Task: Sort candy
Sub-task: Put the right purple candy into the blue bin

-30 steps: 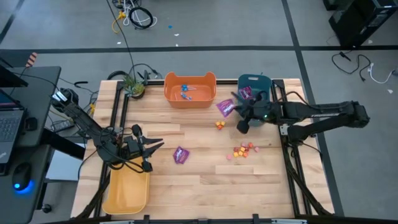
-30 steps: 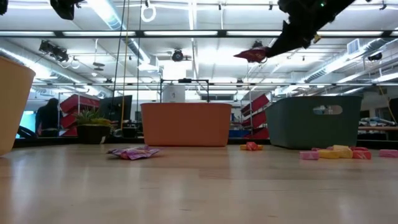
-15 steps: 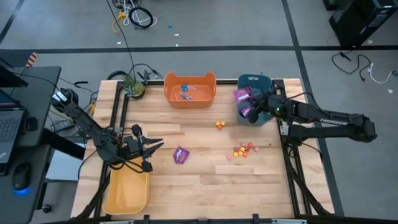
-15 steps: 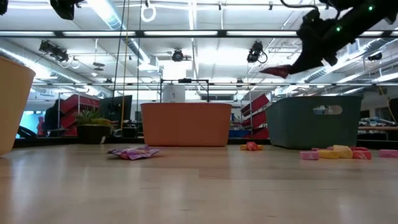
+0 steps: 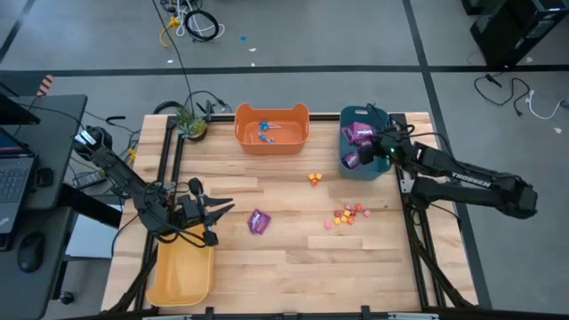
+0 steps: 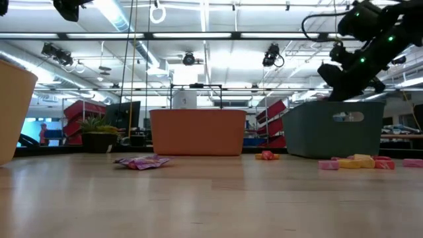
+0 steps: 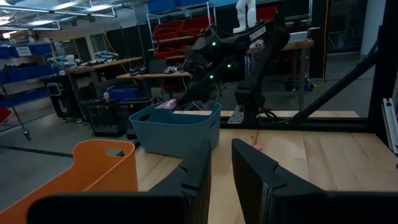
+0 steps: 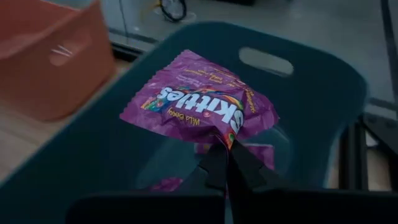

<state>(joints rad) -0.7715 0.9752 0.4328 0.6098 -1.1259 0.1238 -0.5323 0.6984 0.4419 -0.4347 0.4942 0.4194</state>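
Sorting partway: right pincer (image 8: 227, 163) pinches a purple packet (image 8: 199, 107) over the teal bin (image 5: 351, 166) at the desk's far right edge. One purple packet (image 5: 259, 220) and small pieces (image 5: 348, 214) remain mid-desk. Left pincer (image 5: 216, 212) waits part-open over the yellow bin (image 5: 180, 276).

In the low view the yellow bin (image 6: 14, 109) is cut off by the edge, the teal bin (image 6: 334, 135) hides what lies inside it, the small sweets (image 6: 357, 162) blur together, and in the right wrist view the packets (image 8: 169, 184) under the held packet (image 8: 199, 106) are mostly hidden.
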